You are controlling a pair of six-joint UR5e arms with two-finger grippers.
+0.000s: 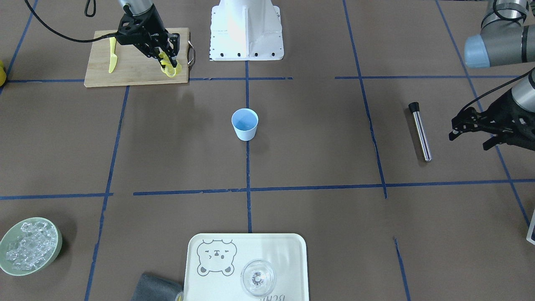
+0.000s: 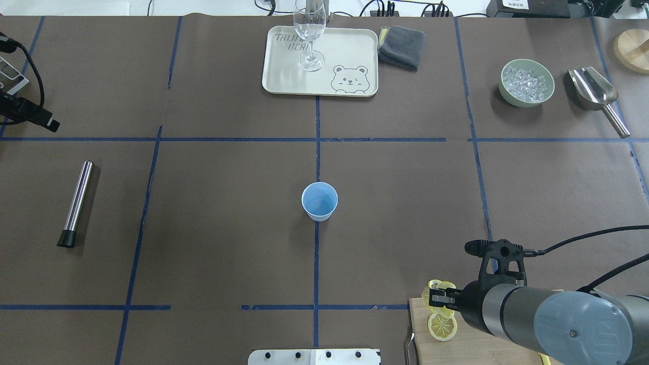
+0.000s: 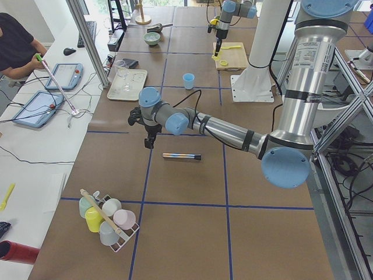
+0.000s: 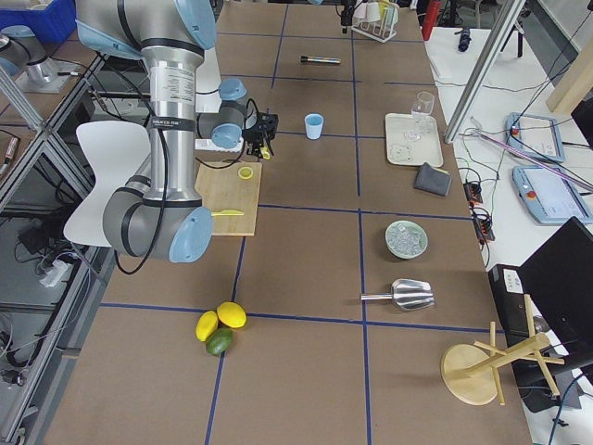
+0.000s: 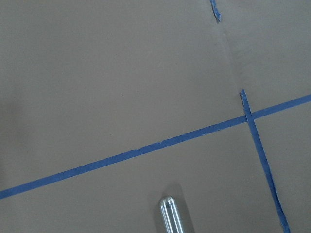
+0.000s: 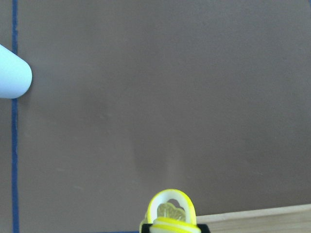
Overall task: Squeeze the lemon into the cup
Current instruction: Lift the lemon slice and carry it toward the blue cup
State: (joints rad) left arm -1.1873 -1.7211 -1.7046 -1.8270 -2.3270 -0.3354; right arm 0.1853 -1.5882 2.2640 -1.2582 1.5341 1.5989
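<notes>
The right hand (image 2: 435, 297) is clenched on the lemon (image 6: 170, 212). The slice is bent into an arch between its fingers and held over the corner of the wooden board (image 2: 471, 350). Another slice (image 2: 442, 327) lies flat on the board just beside the hand. The cup (image 2: 319, 201) stands upright at the middle of the tabletop (image 2: 213, 213), well apart from the held lemon. The left hand (image 1: 468, 140) hangs released near a metal rod (image 1: 420, 131), its fingers spread.
</notes>
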